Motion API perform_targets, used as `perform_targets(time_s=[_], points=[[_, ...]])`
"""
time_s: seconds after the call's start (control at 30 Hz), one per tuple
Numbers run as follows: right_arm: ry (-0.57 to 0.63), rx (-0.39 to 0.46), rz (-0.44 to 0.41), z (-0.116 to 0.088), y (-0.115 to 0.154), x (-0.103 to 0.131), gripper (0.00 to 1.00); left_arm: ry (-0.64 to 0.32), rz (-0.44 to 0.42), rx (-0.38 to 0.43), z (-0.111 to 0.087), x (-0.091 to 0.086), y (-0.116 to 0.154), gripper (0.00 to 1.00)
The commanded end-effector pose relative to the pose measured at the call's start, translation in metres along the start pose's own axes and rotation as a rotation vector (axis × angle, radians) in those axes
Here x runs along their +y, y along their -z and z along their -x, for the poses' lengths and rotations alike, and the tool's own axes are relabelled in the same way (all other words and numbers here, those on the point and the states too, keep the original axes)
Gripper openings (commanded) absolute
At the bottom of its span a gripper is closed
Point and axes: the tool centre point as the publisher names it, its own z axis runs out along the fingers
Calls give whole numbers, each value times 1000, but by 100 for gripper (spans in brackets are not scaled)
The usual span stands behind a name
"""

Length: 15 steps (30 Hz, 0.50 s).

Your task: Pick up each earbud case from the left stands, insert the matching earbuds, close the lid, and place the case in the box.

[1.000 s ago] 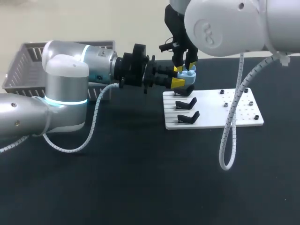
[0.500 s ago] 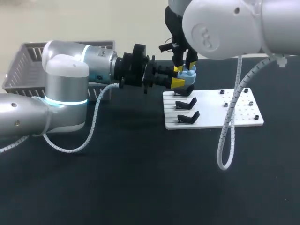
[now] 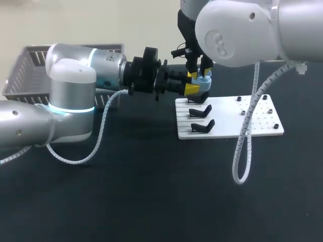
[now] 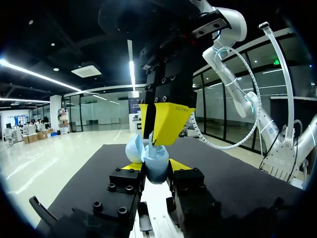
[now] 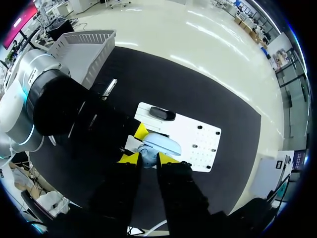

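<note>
We are holding the blue case, lid open, above the stand board, our left gripper clamping it. Our right gripper is resting its tips in it; we cannot tell its grip. We are likely inserting an earbud; next needs seating, then lid closing

This looked like a robotics lab, or perhaps a test bench. A left arm and a right arm, both white, met over a black table that bore a drilled white plate with small black stands and a grey basket.
</note>
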Motion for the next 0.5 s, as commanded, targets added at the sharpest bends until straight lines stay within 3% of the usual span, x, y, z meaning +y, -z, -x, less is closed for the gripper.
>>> perform_targets(time_s=[0.03,0.07,0.1,0.13,0.37,0.5], points=[[-5,0,13,0,-2,-2,0,-1,2,0,0,0,1,0],[-6,2,17,0,-1,-2,29,-1,2,0,0,0,1,0],[-9,0,22,0,-1,-2,73,-1,2,0,0,0,1,0],[-11,-3,29,-1,1,-3,100,-1,2,0,0,0,1,0],[-41,-46,106,-8,25,-8,100,-1,2,0,0,0,1,0],[-144,-111,132,5,33,-20,100,-1,2,0,0,0,1,0]])
